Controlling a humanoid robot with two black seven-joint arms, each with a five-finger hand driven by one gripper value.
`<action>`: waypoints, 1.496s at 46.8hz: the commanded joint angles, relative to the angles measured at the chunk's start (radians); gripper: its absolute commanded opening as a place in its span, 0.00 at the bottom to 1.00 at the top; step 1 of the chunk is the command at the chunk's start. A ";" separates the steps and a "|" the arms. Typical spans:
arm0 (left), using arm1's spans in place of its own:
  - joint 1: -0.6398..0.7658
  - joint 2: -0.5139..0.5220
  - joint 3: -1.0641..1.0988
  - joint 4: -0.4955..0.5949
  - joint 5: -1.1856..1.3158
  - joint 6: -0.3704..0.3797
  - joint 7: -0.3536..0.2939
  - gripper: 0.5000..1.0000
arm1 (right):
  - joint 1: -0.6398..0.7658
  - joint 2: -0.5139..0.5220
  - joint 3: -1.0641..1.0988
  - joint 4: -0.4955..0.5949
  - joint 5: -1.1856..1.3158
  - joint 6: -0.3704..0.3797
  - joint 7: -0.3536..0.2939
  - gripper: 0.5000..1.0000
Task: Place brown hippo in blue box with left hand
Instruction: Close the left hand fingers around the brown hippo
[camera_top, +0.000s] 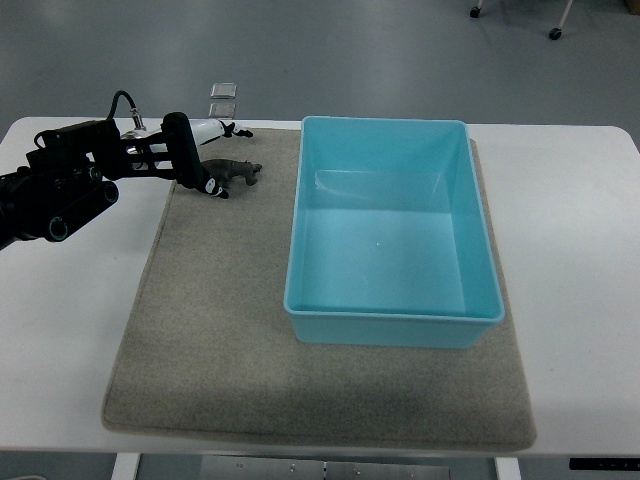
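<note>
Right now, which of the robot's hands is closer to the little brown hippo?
Left. The left hand is right at the brown hippo, on its left side; the right hand is out of view.

No readable text anywhere: no label, brand, number or sign shows on the blue box (395, 235) at centre right, the mat (200, 350) beneath it, or the white table (570, 250).

1 small brown plastic hippo figure (236, 173) | 1 light blue rectangular plastic box (394, 312) | 1 grey-beige felt mat (210, 370) | 1 white table (570, 220) | 1 black robot hand (190, 155) counted
</note>
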 joint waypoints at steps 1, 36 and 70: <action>-0.001 0.001 0.000 0.000 0.021 0.000 0.000 0.74 | 0.000 0.000 0.000 0.000 0.000 0.000 0.000 0.87; -0.006 0.000 -0.002 0.018 0.104 0.000 -0.002 0.58 | 0.000 0.000 0.000 0.000 0.000 0.000 0.000 0.87; -0.015 0.008 -0.002 0.009 0.105 -0.004 -0.009 0.30 | 0.000 0.000 -0.001 0.000 0.000 0.000 0.000 0.87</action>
